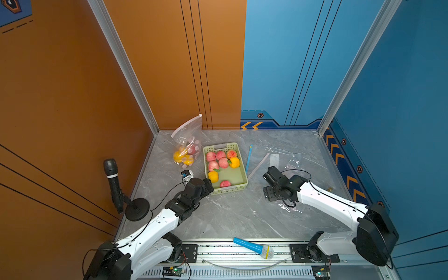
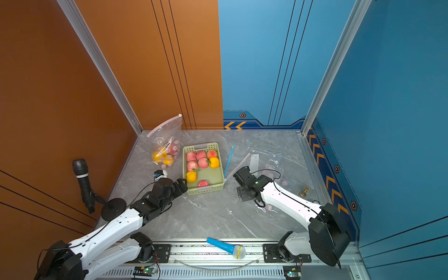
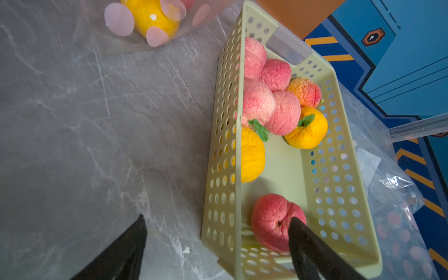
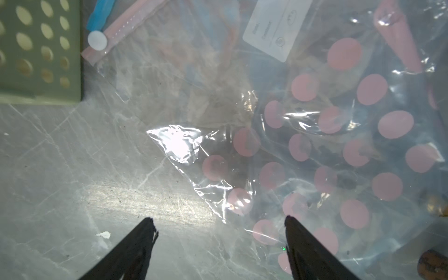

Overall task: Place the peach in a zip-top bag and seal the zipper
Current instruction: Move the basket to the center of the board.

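Picking up the fuzzy pink peach (image 3: 271, 220), alone at the near end of the pale green plastic basket with holes (image 3: 221, 150). Slide right to clear the wall, go down around the peach, then squeeze softly. Left gripper (image 3: 217, 217): wide open, empty, straddling the basket's left wall. Right gripper (image 4: 218, 218): wide open, empty, above the flat clear zip bag with pink dots (image 4: 339, 145), right of the basket.
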Robot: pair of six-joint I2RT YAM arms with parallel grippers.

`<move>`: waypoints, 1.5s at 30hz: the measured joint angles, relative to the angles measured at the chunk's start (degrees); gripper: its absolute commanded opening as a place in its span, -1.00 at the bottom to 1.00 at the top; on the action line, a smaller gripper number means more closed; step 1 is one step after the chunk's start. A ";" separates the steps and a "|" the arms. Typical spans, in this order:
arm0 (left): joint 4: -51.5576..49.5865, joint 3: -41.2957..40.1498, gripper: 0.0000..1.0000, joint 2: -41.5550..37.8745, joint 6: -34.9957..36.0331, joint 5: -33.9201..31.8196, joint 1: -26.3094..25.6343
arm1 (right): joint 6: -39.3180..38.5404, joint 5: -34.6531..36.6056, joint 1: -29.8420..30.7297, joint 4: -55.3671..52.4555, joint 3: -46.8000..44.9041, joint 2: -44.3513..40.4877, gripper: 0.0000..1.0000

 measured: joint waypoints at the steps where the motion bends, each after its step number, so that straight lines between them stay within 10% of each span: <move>1: 1.07 0.11 0.86 1.27 0.48 0.85 0.90 | -0.24 0.35 0.70 0.07 0.00 1.14 0.77; 17: 9.70 9.75 0.83 20.87 6.67 8.57 2.93 | -1.27 2.69 -3.04 8.09 0.15 14.12 0.74; 39: 14.14 24.76 0.89 37.05 7.39 11.54 3.37 | -1.31 -2.91 -10.75 15.54 0.37 15.72 -0.85; 45: 11.56 24.98 0.92 34.67 8.17 11.54 3.37 | -1.55 -3.15 -10.73 14.60 0.37 10.80 -1.00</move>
